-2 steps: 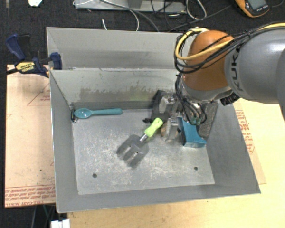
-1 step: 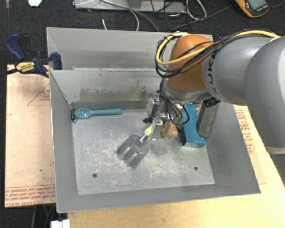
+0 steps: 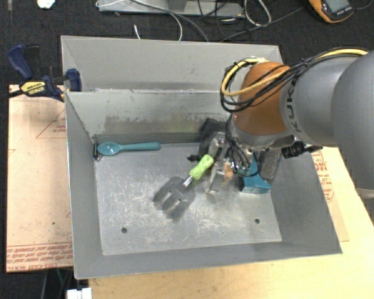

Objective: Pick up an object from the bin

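Camera view: the gripper (image 3: 219, 174), lowered into the grey metal bin (image 3: 174, 235), cannot be told open or shut; nothing is seen held. Just beside it, view-left, a green-handled grey metal spatula (image 3: 184, 184) is laid, its long axis slanting away from the tool.

Bin (image 3: 84, 167), seen from above. A spoon (image 3: 128, 147) lies along the back wall, at left. A slotted spatula (image 3: 184, 184) lies mid-floor, handle end just beside the gripper (image 3: 217, 178). A small block (image 3: 257, 181) lies right of the gripper.

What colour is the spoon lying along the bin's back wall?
The spoon is light teal, shown in the camera view.
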### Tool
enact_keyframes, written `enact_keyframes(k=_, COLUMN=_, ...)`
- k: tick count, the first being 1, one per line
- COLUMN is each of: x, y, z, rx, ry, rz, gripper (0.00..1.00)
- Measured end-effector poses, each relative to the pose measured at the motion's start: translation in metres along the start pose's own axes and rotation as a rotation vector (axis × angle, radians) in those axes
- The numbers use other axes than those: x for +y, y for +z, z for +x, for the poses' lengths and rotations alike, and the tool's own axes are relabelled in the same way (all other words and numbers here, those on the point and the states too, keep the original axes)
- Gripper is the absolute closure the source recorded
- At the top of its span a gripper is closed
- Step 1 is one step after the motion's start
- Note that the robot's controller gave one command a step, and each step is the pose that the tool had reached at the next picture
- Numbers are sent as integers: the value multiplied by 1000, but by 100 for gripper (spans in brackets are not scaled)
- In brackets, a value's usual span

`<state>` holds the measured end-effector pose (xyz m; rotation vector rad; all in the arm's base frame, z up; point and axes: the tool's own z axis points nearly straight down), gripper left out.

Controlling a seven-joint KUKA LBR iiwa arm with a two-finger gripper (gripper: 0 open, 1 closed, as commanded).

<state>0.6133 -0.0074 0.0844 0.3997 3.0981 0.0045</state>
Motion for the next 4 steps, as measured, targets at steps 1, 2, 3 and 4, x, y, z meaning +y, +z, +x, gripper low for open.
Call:
enact_keyframes(k=1, x=-11, y=13, z=-20, rx=4, ry=-132, rz=-6, gripper=100)
enact_keyframes(k=2, x=-11, y=13, z=-20, rx=4, ry=-132, rz=-6, gripper=100)
enact_keyframes(k=3, x=-4, y=-45, z=-29, rx=9, ry=-147, rz=-5, gripper=100)
enact_keyframes(k=4, x=-12, y=-121, z=-28, rx=10, ry=-115, rz=-5, gripper=100)
